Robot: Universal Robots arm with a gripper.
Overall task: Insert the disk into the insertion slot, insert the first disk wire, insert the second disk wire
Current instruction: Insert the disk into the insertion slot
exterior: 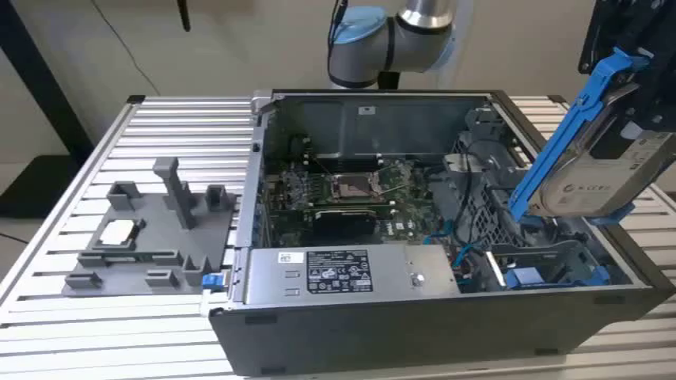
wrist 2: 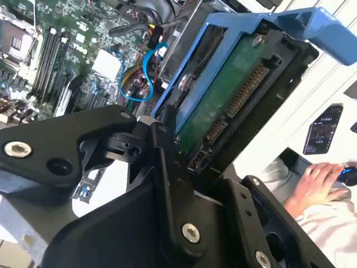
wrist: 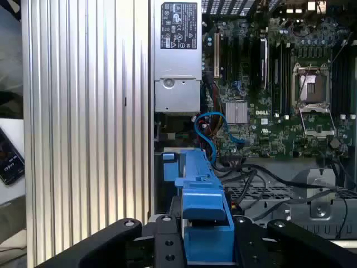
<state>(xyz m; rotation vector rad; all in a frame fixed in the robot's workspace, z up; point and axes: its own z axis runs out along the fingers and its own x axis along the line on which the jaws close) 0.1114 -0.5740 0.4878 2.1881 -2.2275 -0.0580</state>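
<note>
Disk (exterior: 600,178) in its blue frame hangs tilted over the right end of the open computer case (exterior: 423,336), at the exterior view's right. The gripper (wrist: 203,245) has its fingers (wrist: 167,245) closed against the frame's two sides, holding it. Below it, another blue-framed drive (exterior: 525,277) sits in the near right bay. A grey fixture (exterior: 148,237) lies on the table left of the case.

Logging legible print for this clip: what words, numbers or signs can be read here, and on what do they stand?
Only one word can be quoted reliably.
Label on the power supply: print too small.
Label on the disk: blurred.
Markings on the motherboard: "DELL"; the rest too small.
Screen of the phone: too small.
</note>
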